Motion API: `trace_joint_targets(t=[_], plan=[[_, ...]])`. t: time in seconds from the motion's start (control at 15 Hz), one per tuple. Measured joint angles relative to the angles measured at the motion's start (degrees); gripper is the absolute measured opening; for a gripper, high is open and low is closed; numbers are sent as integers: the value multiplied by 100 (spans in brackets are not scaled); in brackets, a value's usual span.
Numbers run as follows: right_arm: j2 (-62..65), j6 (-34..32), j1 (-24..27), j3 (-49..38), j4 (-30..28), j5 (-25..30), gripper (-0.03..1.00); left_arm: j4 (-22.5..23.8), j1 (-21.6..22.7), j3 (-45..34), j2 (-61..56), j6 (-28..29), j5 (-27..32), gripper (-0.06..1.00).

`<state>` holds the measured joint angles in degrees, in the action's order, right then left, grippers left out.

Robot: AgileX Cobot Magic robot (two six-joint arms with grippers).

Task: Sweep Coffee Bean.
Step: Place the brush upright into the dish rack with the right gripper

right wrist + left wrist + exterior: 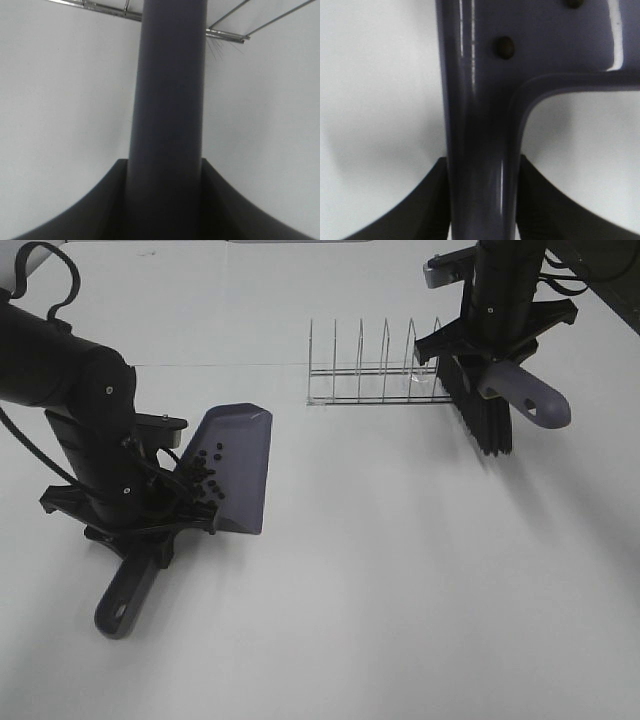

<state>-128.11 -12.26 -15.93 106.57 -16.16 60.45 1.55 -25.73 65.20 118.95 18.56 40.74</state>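
Lying in the dustpan (243, 455), the coffee beans (205, 472) cluster at the pan's back end, just beside the left tool (148, 528), which is clamped on the dustpan's handle. The dustpan's long axis runs from that handle at the near left toward the middle of the worktop (400, 590), its wide lip turned to the brush's side. The right tool (490, 352) is clamped on the brush (487, 420), bristles pointing down, well apart from the beans and just in front of the wire rack (365, 375). No loose bean shows on the worktop between them, so the sweeping looks finished. Only the left arm carries the beans, and the next move is likely the right arm setting the brush into the wire rack.
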Motion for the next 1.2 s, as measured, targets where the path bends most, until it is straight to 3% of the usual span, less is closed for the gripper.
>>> trace_joint_targets(t=[0.33, 0.47, 0.73, 0.93, 1.2], plan=[[-361, -34, 57, 659, -74, -40, 32, 0, 0, 0, 0, 0, 0, 35], [-619, 23, 304, 825, 195, -138, 32, 0, 0, 0, 0, 0, 0, 35], [-733, 413, 470, 825, 590, -367, 32, 0, 0, 0, 0, 0, 0, 35], [-733, 401, 481, 837, 590, -710, 32, 0, 0, 0, 0, 0, 0, 35], [-733, 401, 481, 837, 579, -745, 32, 0, 0, 0, 0, 0, 0, 35]])
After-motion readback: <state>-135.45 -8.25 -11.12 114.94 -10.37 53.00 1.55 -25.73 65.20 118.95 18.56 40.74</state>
